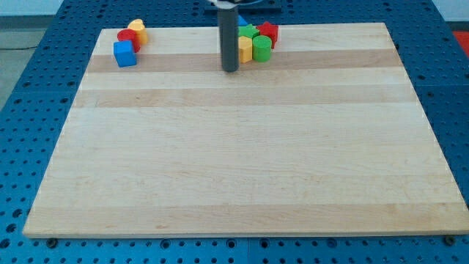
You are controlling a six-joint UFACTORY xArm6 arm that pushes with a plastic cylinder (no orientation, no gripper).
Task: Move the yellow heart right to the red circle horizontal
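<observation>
The yellow heart (pixel 138 28) lies near the board's top left corner. It touches the red circle (pixel 128 39), which sits just below and left of it. A blue cube (pixel 125 53) lies right under the red circle. My tip (pixel 231 70) rests on the board near the top middle, far to the right of these three blocks. It stands just left of and below a second cluster of blocks.
The cluster by the rod holds a yellow block (pixel 245 49), a green block (pixel 261 49), another green block (pixel 250 31), a red block (pixel 269 31) and a blue block (pixel 242 20) partly hidden behind the rod. The wooden board (pixel 242 161) sits on a blue pegboard table (pixel 29 110).
</observation>
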